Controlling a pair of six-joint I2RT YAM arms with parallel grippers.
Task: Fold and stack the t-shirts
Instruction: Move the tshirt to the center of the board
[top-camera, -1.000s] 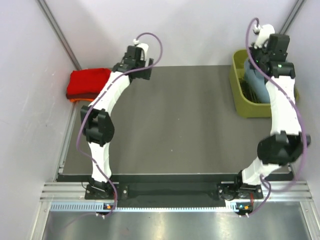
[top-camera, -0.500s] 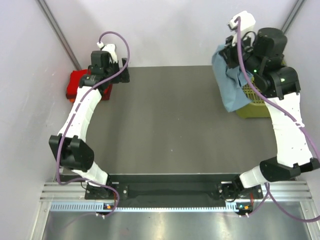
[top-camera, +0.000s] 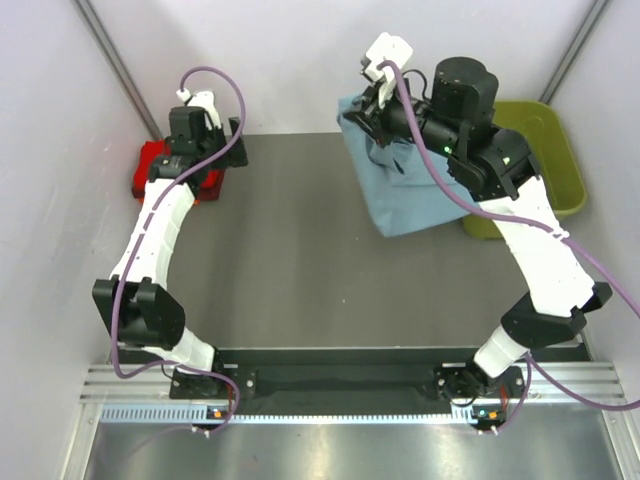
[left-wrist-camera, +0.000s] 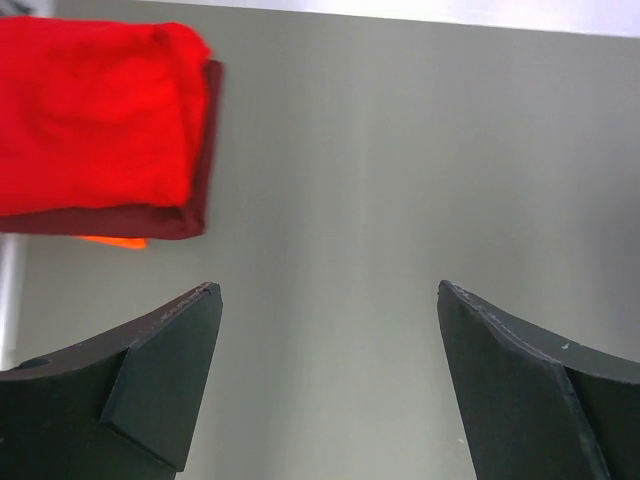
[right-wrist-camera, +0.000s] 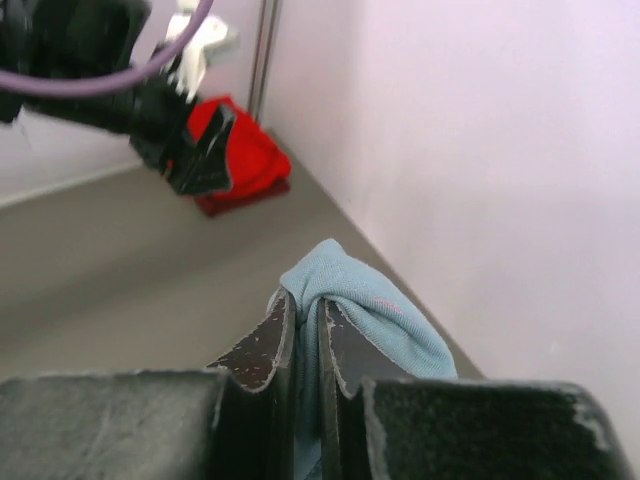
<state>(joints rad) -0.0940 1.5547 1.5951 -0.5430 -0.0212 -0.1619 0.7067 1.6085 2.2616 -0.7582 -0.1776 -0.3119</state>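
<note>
My right gripper is shut on the grey-blue t-shirt and holds it in the air over the back right of the table; the cloth hangs down loose. In the right wrist view the shirt bulges between the closed fingertips. A stack of folded t-shirts, bright red on dark red on orange, lies at the back left corner; it shows in the left wrist view and far off in the right wrist view. My left gripper is open and empty, just right of the stack.
The olive-green basket stands at the back right edge, partly behind my right arm. Pale walls close in the back and both sides. The dark table mat spreads between the arms.
My right gripper has lifted the grey-blue t-shirt out of the basket and carried it left over the table. My left arm has swung left toward the red stack.
</note>
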